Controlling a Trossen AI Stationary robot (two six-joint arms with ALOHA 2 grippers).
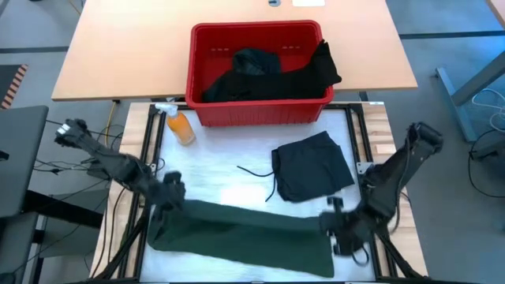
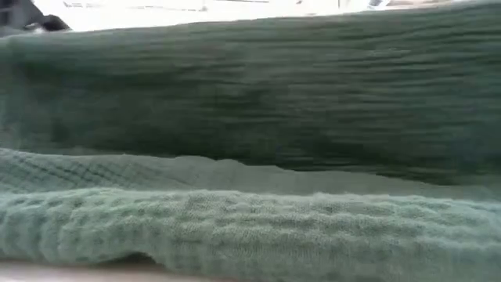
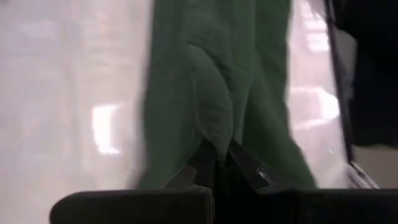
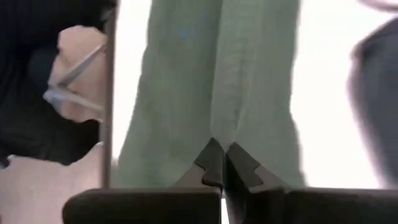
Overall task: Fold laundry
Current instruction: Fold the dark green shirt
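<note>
You have the long dark green cloth garment (image 1: 245, 229) stretched across the bottom of the high view. Your left gripper (image 1: 172, 192) pinches its left end, your right gripper (image 1: 338, 223) its right end, both clamped tight. A folded black drawstring piece (image 1: 313, 166) lies centre-right; more dark clothes (image 1: 264, 75) fill the red plastic basket (image 1: 256, 112) at top centre.

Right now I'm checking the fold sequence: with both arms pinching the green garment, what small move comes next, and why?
Probably carry both pinched ends forward together to lay the fold. The left gripper and right gripper are each shut on an end of the green garment, which lies stretched across the table's near edge, with the folded black piece beyond it.
</note>
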